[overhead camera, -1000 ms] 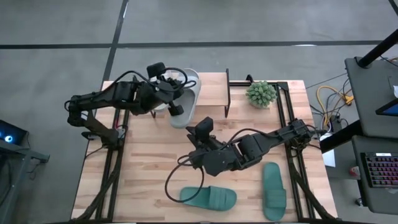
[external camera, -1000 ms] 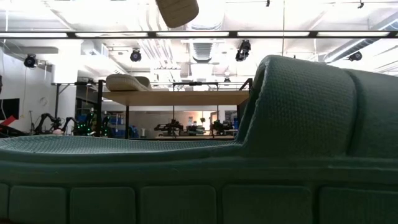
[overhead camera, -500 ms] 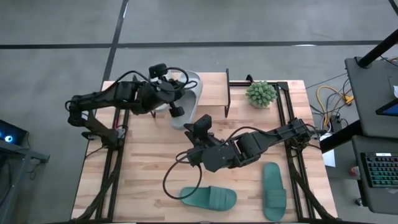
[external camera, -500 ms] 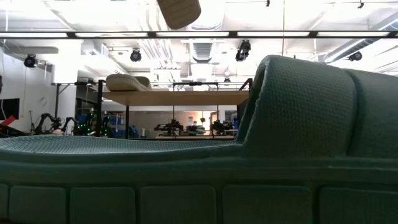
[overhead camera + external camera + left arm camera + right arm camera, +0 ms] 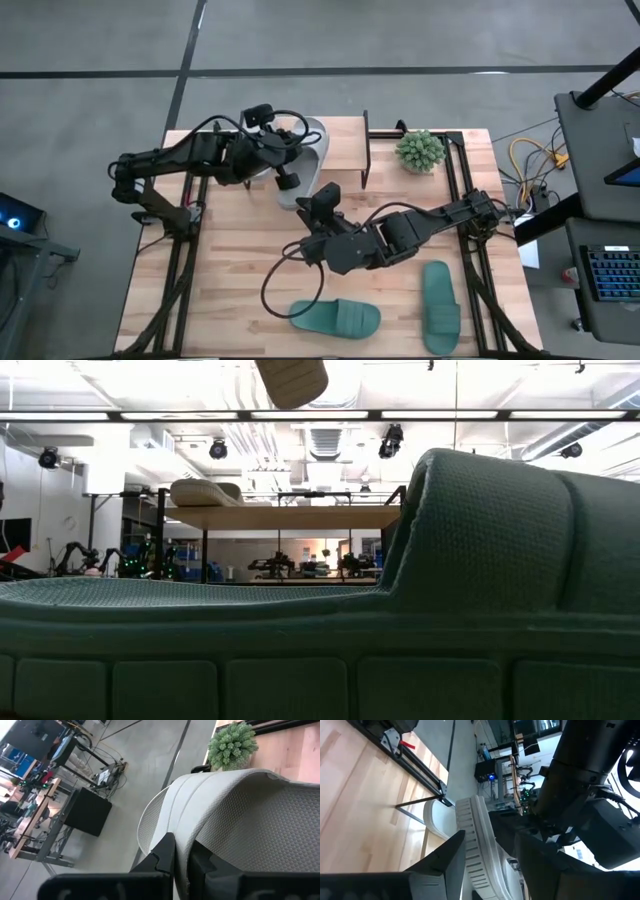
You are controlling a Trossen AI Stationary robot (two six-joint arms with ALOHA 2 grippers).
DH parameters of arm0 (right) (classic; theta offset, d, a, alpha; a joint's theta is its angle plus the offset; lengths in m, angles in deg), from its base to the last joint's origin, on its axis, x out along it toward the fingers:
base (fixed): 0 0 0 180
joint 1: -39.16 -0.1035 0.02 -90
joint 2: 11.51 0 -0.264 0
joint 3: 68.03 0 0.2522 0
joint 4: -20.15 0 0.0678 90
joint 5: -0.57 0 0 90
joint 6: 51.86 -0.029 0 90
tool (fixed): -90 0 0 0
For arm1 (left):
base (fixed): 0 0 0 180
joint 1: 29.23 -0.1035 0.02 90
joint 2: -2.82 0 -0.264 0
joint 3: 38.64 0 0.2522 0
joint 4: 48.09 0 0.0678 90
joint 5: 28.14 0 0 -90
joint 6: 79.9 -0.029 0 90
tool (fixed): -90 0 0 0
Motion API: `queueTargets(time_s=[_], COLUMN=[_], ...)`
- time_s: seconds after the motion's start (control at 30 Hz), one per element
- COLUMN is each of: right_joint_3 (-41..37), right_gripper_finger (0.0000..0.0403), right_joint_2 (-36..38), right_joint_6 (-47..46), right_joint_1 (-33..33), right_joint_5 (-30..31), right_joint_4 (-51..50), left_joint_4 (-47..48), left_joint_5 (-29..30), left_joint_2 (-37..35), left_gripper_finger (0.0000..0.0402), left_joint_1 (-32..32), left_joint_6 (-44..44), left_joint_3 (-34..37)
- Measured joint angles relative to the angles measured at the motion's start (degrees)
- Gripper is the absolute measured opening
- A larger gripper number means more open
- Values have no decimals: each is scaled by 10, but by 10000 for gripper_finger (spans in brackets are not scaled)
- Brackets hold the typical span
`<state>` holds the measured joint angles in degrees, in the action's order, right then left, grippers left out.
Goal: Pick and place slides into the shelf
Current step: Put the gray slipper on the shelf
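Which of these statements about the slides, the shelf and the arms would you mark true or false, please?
1. Both teal slides lie on the tabletop. True.
2. The left pincer is shut on a pale slide. True.
3. The potted plant stands on the floor. False: it stands on the tabletop, beside the shelf.
4. The shelf top is bare. False: a second pale slide lies on it.

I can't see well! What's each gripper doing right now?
Left gripper: shut on a pale slide.
Right gripper: shut on another pale slide.
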<state>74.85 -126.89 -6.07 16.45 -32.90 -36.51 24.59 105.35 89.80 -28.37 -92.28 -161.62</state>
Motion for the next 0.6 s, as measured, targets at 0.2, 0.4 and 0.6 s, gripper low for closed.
queueTargets(time_s=[0.2,0.4,0.6], right_joint_3=[0,0,0], right_gripper_finger=[162,162,162], right_joint_2=[0,0,0], right_joint_6=[-8,-8,-9], right_joint_1=[4,4,5], right_joint_5=[-8,-15,-15], right_joint_4=[0,0,0], left_joint_4=[-4,-4,-4], left_joint_5=[0,-1,-3], left_joint_2=[0,0,0], left_gripper_finger=[2,2,2], left_joint_1=[0,0,0], left_joint_6=[-5,-5,-3], left_joint_3=[-12,-23,-22])
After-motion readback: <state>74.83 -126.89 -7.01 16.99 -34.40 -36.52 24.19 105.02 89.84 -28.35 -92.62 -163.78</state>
